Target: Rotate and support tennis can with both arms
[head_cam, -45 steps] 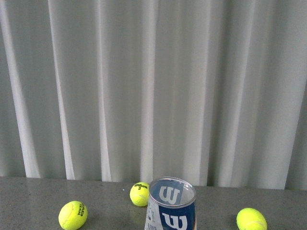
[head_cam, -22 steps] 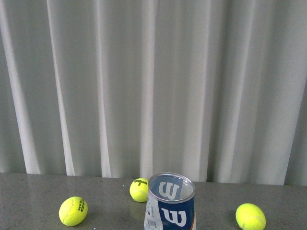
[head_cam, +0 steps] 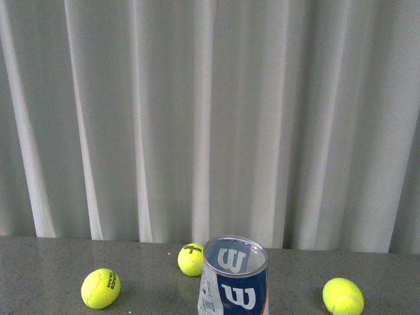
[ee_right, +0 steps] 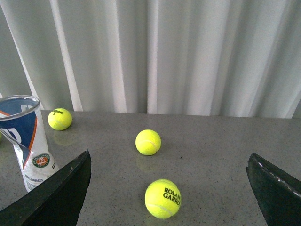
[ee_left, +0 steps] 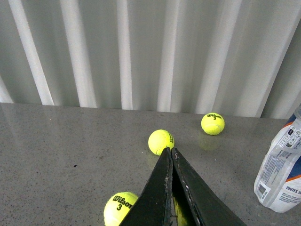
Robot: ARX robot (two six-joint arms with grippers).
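Front view: tennis can (head_cam: 234, 277) at bottom center of frame, standing upright on grey table (head_cam: 52, 262), open rim up, blue label with white W facing camera, lower part cut off by frame edge. 3 yellow-green balls around it: left ball (head_cam: 100, 288) at lower left, well apart from can; Wilson ball (head_cam: 191, 259) just behind can's left edge (touching or not: cannot tell); right ball (head_cam: 343, 296) at lower right, well apart. White curtain (head_cam: 210, 118) filling upper frame. No arm in this view.

Left wrist view: left gripper (ee_left: 171, 153) rising from bottom center, fingers (ee_left: 160, 188) pressed together only at the tips, nothing held between them, so closed and empty. Tips ending just under a plain ball (ee_left: 161, 141) at center. Wilson 3 ball (ee_left: 212, 123) at upper right of center, another Wilson 3 ball (ee_left: 119, 209) at bottom left beside the fingers. Can at right edge, only white barcode side visible, clear of gripper.

Right wrist view: right gripper (ee_right: 169, 162) spread wide, fingers (ee_right: 56, 193) at bottom left and bottom right corners, holding nothing. Can upright at left edge, round emblem visible, just above the bottom-left finger (contact unclear). Roland Garros ball (ee_right: 162, 198) at bottom center between fingers, plain ball (ee_right: 148, 142) at center, another ball (ee_right: 59, 118) at left behind can.
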